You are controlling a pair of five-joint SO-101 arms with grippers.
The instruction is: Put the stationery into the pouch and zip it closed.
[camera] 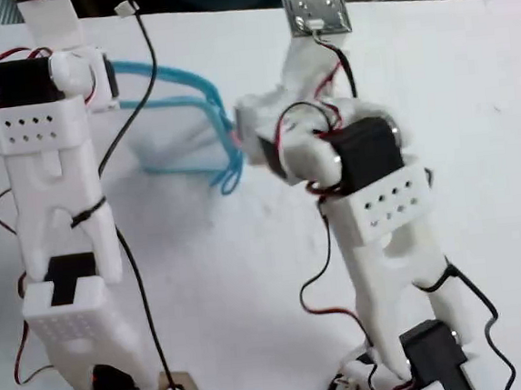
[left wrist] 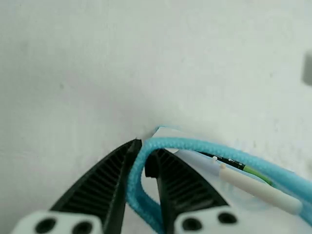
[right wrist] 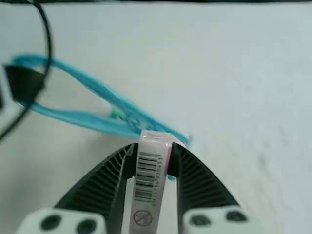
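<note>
A clear pouch (camera: 174, 129) with blue trim lies on the white table between the two arms, its mouth held apart. My left gripper (left wrist: 144, 151) is shut on the blue trim (left wrist: 195, 146) at one end of the mouth; in the high view it sits at the pouch's left end (camera: 106, 79). A white stick (left wrist: 258, 187) and a dark pen (left wrist: 241, 166) lie inside. My right gripper (right wrist: 152, 151) is shut on a white, pink-edged stationery piece with a barcode label (right wrist: 148, 178), its tip at the pouch's other end (right wrist: 122, 114). From above, that gripper (camera: 240, 135) touches the right end.
A black cable (camera: 134, 106) hangs across the pouch's left part. The metal plate (camera: 315, 6) at the table's far edge is the camera board on my right arm's wrist. Bare white table (camera: 469, 76) stretches to the right and in front of the pouch.
</note>
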